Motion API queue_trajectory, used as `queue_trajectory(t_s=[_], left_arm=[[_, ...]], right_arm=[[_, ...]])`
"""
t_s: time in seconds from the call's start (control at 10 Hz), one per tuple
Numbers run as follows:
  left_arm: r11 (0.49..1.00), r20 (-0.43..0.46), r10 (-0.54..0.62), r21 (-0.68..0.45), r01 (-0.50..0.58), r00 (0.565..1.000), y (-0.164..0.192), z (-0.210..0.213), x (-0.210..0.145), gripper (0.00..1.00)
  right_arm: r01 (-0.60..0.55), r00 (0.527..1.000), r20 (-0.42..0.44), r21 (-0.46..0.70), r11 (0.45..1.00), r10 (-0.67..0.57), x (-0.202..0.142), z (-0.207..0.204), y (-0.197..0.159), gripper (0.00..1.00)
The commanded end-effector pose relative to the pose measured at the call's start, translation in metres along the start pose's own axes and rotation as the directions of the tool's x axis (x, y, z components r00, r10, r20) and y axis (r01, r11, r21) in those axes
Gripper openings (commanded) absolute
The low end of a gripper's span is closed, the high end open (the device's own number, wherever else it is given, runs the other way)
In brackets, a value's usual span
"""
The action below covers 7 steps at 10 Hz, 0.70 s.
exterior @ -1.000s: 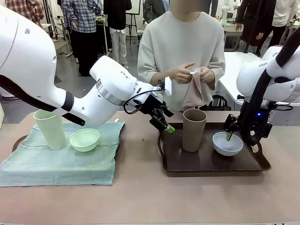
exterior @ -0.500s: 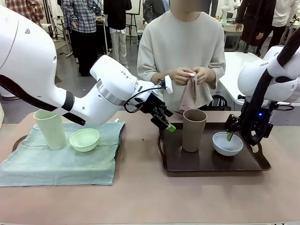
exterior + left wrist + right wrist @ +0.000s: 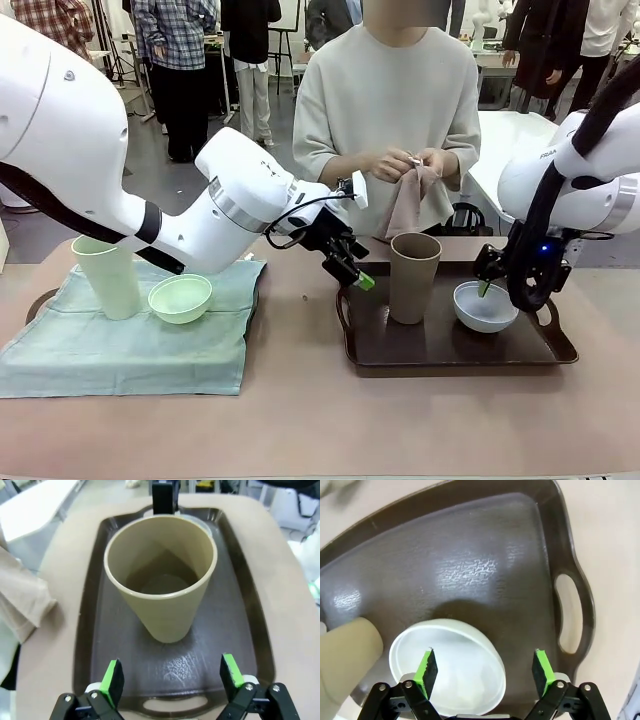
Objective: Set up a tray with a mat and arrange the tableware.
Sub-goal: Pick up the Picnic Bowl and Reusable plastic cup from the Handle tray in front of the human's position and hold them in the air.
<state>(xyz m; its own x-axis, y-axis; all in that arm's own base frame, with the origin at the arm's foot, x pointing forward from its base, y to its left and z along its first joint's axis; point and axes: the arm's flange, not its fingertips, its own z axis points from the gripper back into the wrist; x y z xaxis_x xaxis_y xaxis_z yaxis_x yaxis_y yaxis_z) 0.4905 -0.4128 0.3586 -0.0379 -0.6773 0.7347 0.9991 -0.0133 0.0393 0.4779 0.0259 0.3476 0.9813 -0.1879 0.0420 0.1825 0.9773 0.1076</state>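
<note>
Green mat: mint-green tumbler and green bowl stand on it. Brown tray: brown tumbler and pale bowl stand on it. Left gripper: jaws apart, at the tray handle, facing the brown tumbler. Right gripper: jaws apart, above the pale bowl. Far side: person's hands hold a pink cloth.

A tall brown tumbler stands upright and empty on the bare floor of a dark brown tray with cut-out handles, left of its middle. Just beside it to the right sits a small pale blue-white bowl, right way up. Well apart on the table's left, a tall mint-green tumbler and small green bowl (matching, close together) stand on a pale green cloth mat, spread flat.
</note>
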Motion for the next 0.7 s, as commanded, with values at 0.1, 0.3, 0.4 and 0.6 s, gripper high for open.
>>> queue_trajectory(t_s=[0.1,0.3,0.4,0.6], left_arm=[[1.0,0.111,0.004,-0.023,-0.001,0.994,0.011,-0.019,-0.011,1.0],[1.0,0.162,0.008,-0.03,-0.003,0.987,0.019,-0.03,-0.019,1.0],[0.999,0.184,0.007,-0.032,-0.001,0.983,0.022,-0.034,-0.023,1.0],[0.998,0.183,0.036,-0.062,-0.025,0.982,0.03,-0.044,-0.03,1.0]], right_arm=[[0.017,1.0,0.01,-0.027,0.999,-0.017,0.001,-0.011,0.002,0.97],[0.012,1.0,0.006,-0.028,1.0,-0.012,0.001,-0.01,0.003,0.97],[0.006,1.0,0.002,-0.029,1.0,-0.006,-0.001,-0.011,0.003,0.97],[-0.002,1.0,-0.002,-0.02,1.0,0.002,-0.002,-0.012,0.004,0.97]])
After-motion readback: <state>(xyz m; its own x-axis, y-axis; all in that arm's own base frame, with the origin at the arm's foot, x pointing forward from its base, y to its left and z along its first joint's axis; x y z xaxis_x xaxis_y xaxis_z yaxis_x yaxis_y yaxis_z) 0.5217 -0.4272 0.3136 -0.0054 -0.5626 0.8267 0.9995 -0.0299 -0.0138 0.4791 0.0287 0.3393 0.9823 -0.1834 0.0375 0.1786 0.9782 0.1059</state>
